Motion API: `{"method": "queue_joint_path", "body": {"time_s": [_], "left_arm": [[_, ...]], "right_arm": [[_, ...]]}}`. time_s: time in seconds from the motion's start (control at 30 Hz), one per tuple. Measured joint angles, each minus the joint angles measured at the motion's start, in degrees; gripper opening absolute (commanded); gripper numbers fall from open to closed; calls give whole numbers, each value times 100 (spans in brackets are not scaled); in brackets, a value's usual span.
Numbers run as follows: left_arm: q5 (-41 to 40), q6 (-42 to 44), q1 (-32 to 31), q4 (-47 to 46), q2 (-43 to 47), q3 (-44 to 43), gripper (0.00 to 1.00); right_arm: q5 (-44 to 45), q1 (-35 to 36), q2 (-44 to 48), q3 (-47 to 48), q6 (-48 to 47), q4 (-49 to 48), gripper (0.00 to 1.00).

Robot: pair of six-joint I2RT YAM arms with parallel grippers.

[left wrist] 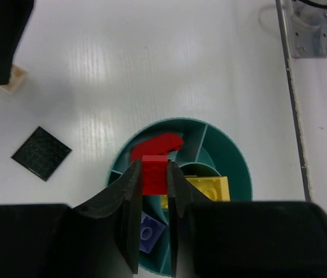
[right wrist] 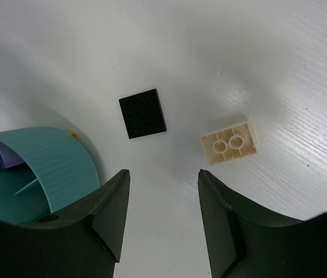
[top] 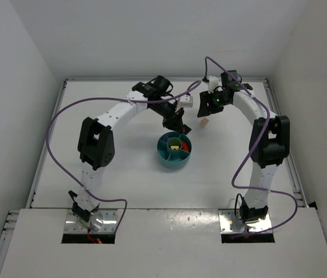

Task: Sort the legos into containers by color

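Two legos lie loose on the tabletop (left wrist: 152,58) near the dish (left wrist: 236,153): a black tile (left wrist: 42,153) and a tan brick (right wrist: 229,143). The left tool (left wrist: 153,171) pinches a red brick (left wrist: 155,178) over the dish part where a red piece (left wrist: 159,142) lies. A yellow brick (left wrist: 209,188) and a purple brick (left wrist: 149,231) sit in other parts. The right tool (right wrist: 163,185) hangs partly open near the tan brick.

I see a white counter (top: 123,185) boxed in by plain white walls: a back wall (top: 163,35), a left wall (top: 7,116) and a right wall (top: 323,98). Its ribbed surface shows soft streaks of glare under even light, and a white panel (top: 163,243) with two rectangular cut-outs covers its near edge.
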State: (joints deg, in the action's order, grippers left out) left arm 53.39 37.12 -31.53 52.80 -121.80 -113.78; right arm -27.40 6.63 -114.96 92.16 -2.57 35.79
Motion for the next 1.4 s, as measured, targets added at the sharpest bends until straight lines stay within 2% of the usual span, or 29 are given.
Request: {"method": "queue_joint_path", "body": {"time_s": [0.3,1.0,1.17,1.4], "left_arm": [[2,315,-188,341,-2,120,4],[-20,116,-385,-31,-2,168,11],[-42,66,-385,-85,-4,168,30],[-136,-13,-385,-127,-7,179,41]], "right_arm": [[33,0,2,-105,0,-26,51],[81,0,302,-374,-66,-68,51],[81,0,308,-446,-107,-59,52],[131,0,308,-474,-129,-59,54]]}}
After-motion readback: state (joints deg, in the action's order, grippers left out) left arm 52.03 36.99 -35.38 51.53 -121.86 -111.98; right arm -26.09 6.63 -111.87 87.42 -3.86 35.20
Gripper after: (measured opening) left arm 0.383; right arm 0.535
